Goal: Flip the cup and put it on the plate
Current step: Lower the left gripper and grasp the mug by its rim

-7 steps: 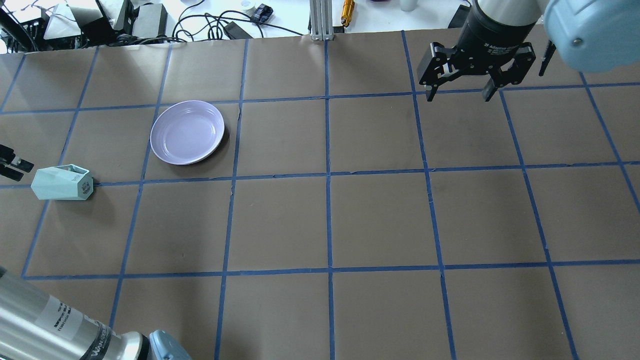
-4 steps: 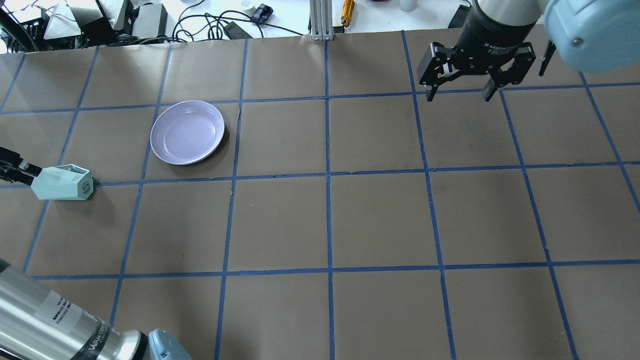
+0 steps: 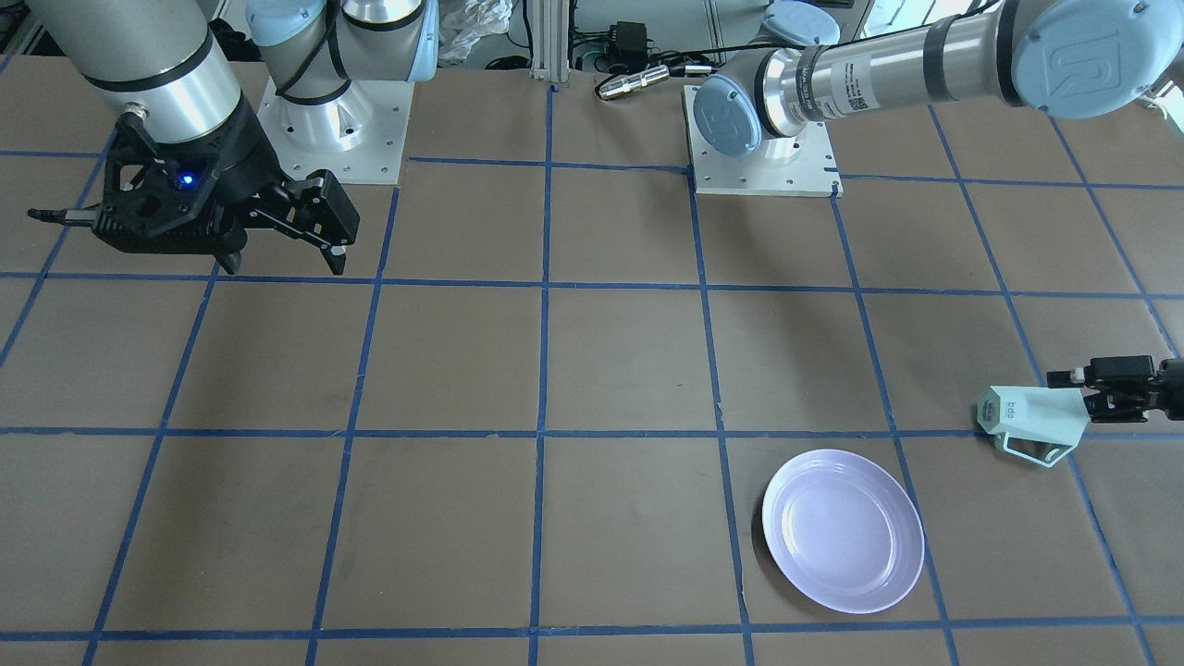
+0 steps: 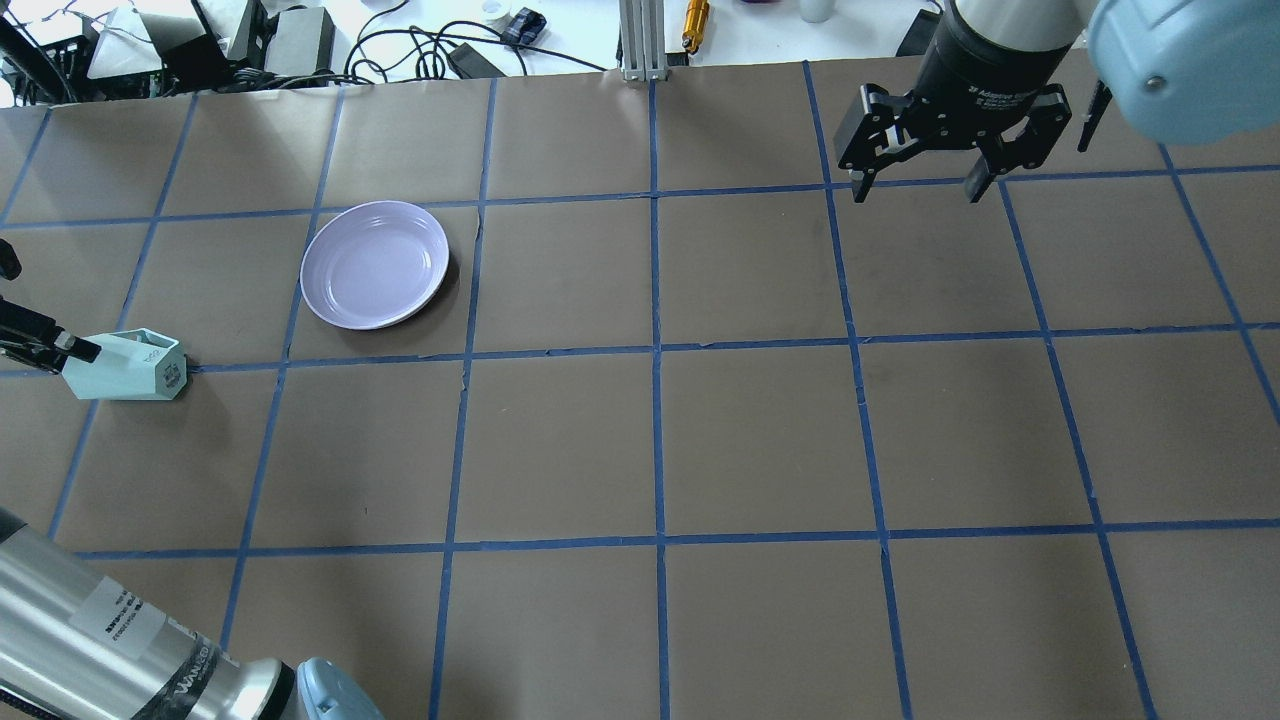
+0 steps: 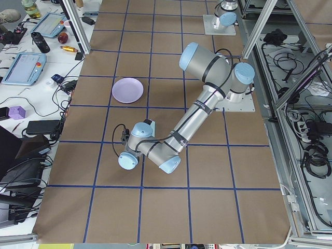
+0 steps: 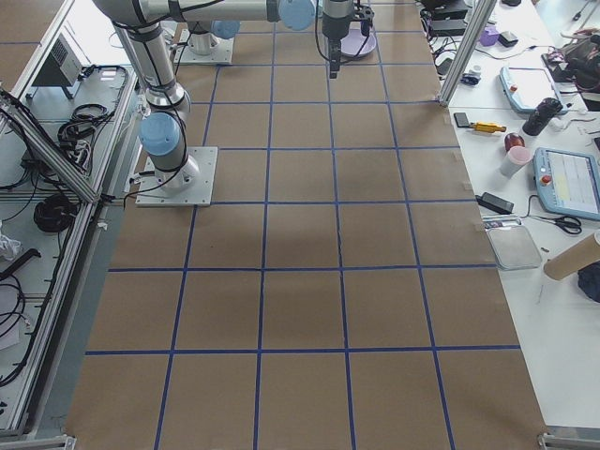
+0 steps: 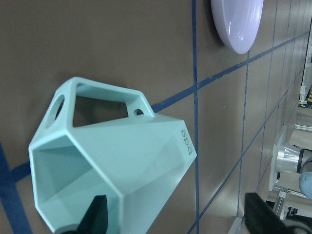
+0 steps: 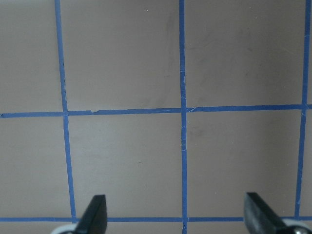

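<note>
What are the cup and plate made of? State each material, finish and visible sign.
The cup: probably moulded plastic, possibly unglazed ceramic; matte, as its crisp facets shade softly without glare. The plate: glazed ceramic or melamine, cannot tell which; glossy, with bright streaks along its rim.

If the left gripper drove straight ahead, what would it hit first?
The cup, lying on its side. One finger of the left gripper is at its open mouth, so it would likely meet the inside of the base.
</note>
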Robot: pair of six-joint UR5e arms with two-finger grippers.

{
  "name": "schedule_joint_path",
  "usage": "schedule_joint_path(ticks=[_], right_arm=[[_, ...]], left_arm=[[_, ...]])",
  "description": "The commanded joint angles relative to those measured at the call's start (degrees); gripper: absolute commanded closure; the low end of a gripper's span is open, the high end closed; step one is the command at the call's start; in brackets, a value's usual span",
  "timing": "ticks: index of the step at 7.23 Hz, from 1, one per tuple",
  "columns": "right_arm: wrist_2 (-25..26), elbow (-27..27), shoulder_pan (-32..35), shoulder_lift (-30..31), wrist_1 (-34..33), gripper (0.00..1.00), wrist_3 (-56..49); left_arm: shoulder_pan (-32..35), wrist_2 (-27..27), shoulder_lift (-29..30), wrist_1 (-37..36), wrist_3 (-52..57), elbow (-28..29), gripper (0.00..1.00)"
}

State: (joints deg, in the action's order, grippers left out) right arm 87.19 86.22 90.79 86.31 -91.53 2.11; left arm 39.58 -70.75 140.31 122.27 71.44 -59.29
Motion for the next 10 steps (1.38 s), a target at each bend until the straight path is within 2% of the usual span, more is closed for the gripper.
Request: schedule_joint_path(ticks=[1, 2, 3, 4, 9, 10], right_arm=[[0.0, 0.0, 0.0, 0.0, 0.03, 0.0, 0.0], [0.0, 0.0, 0.0, 0.0, -0.05, 0.0, 0.0], [0.0, 0.0, 0.0, 0.0, 0.03, 0.0, 0.0], [0.0, 0.0, 0.0, 0.0, 0.03, 0.0, 0.0], [0.0, 0.0, 0.0, 0.0, 0.03, 0.0, 0.0], [0.0, 0.0, 0.0, 0.0, 0.03, 0.0, 0.0]], left_arm=[[-0.03, 0.18, 0.84, 0.16, 0.72, 1.54, 0.47], [-0.03, 0.09, 1.11, 0.6, 0.81, 1.9, 0.73], [-0.12, 0.09, 1.2, 1.04, 1.07, 2.34, 0.91], [-0.12, 0.09, 1.2, 2.26, 1.16, 2.95, 1.0], [0.93, -0.09, 0.41, 14.48, 0.99, 12.43, 1.0], [1.11, -0.09, -0.64, 16.14, 0.55, 12.62, 1.0]])
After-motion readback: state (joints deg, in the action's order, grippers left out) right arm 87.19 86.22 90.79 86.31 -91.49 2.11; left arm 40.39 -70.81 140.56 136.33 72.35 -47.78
